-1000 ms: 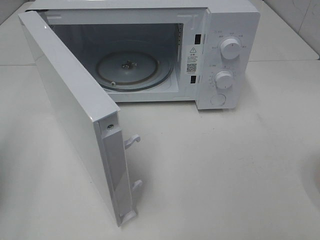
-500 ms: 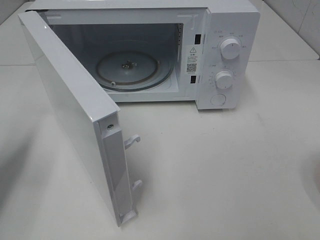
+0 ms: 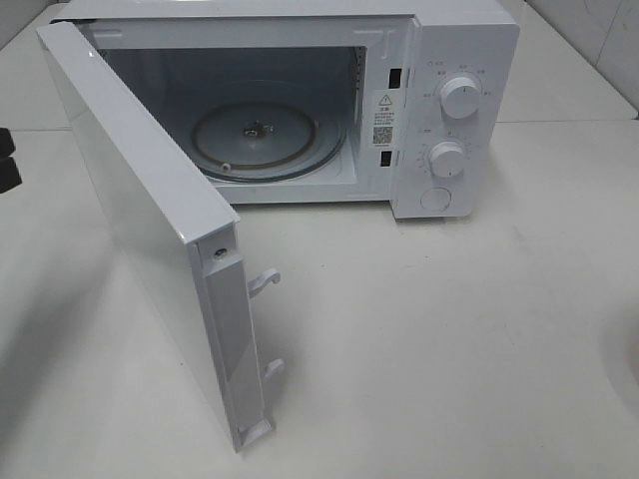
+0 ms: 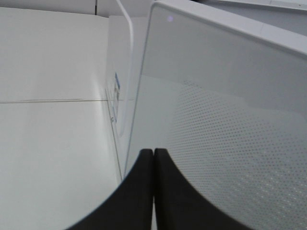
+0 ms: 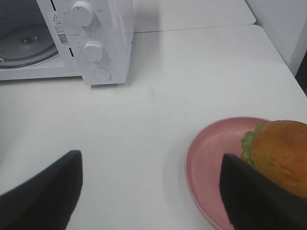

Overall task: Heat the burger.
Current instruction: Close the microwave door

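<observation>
1. The left pincer [image 4: 153, 191] has two matte black fingers [image 4: 136, 196], smooth and curved, widening toward the base.
2. The right pincer [image 5: 153, 191] has two black fingers [image 5: 45, 191], wedge-shaped with flat faces and plain, unmarked surfaces.
3. A small black part of the left arm [image 3: 6, 160] shows at the high view's edge.

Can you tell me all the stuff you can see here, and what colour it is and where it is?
microwave: one, white, at the back of the table, door swung open
glass tray: one, clear, inside the microwave
knobs: two, white, on the microwave's front
table: one, white, under everything
plate: one, pink, on the table
burger: one, golden-brown with green lettuce, on the plate
left gripper: one, black, shut, by the door
right gripper: one, black, open, above the table near the plate
</observation>
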